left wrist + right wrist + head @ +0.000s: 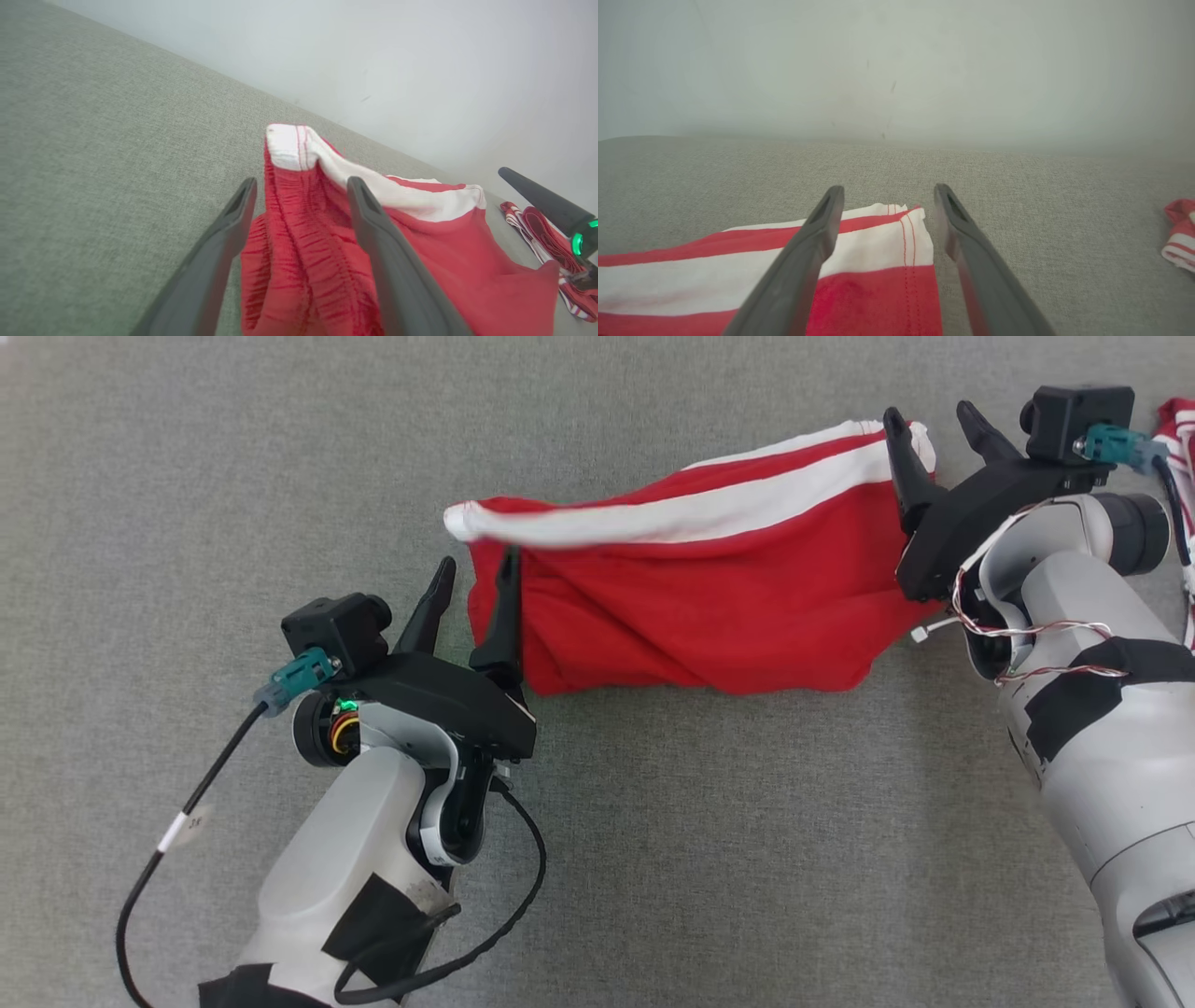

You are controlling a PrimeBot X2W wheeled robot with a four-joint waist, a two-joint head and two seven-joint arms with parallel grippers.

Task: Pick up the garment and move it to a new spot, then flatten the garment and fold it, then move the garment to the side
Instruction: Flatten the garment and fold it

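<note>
Left tool (478,560) and right tool (931,413) both spread open at red garment (709,616) ends, grey fabric surface (653,849), pale wall (896,70)

The head camera looks straight down on the grey table (280,476). The wrist cameras sit low and close behind the left gripper (302,181) and right gripper (888,187), facing a pale wall (896,70). All three share the red garment (700,607) at the gripper tips.

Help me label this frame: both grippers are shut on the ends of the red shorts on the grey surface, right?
Not shut. The left gripper and right gripper stand open at the ends of the red shorts on the grey surface; each wrist view shows this.
</note>
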